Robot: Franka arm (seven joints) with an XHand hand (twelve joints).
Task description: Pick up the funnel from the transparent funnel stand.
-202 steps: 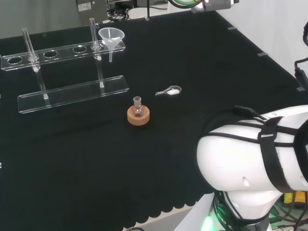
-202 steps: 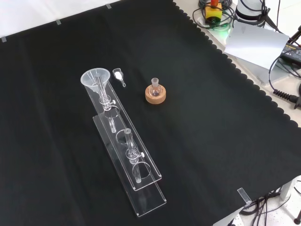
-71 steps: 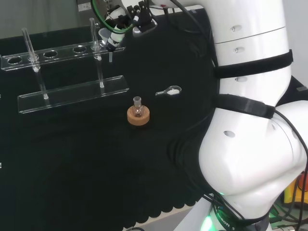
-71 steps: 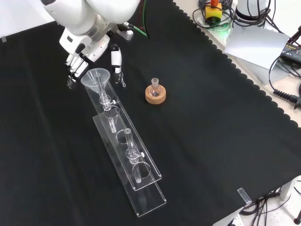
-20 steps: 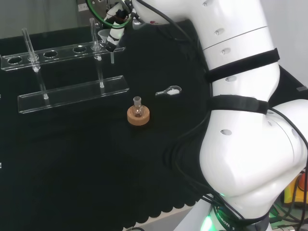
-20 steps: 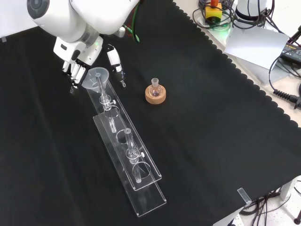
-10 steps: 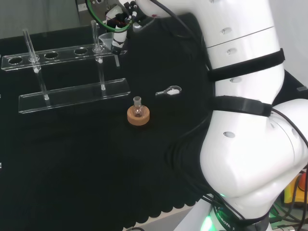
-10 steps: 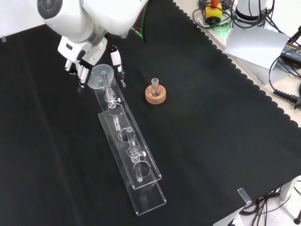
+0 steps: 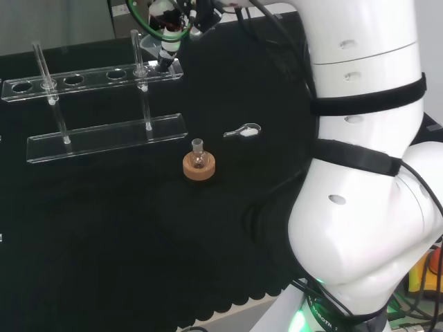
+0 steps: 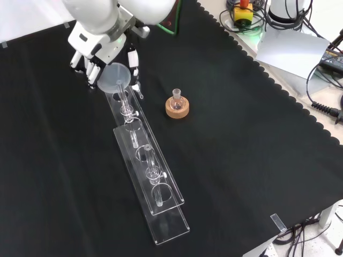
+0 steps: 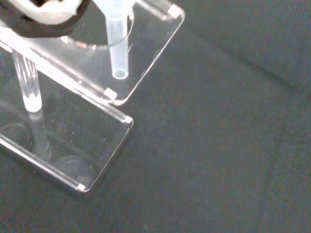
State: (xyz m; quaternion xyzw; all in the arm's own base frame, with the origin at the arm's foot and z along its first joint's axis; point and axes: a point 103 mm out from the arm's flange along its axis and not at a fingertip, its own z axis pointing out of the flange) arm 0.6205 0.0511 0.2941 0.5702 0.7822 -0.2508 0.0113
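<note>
A black-cloth table seen from in front. At the left, a long clear plastic stand runs from the lower middle up toward the top left, with a row of round holes in its upper shelf and thin posts joining it to its base. At its far, upper end the robot's black and white hand reaches down from the top edge. Its fingers and thumb are curled around the cone of a translucent funnel. The wrist view shows the funnel's stem hanging over the last hole of the shelf, its open tip above the shelf's edge. Just right of the funnel a small clear scoop lies on the cloth. Farther right, well apart from the stand, a small round glass flask sits upright on a cork ring.
</note>
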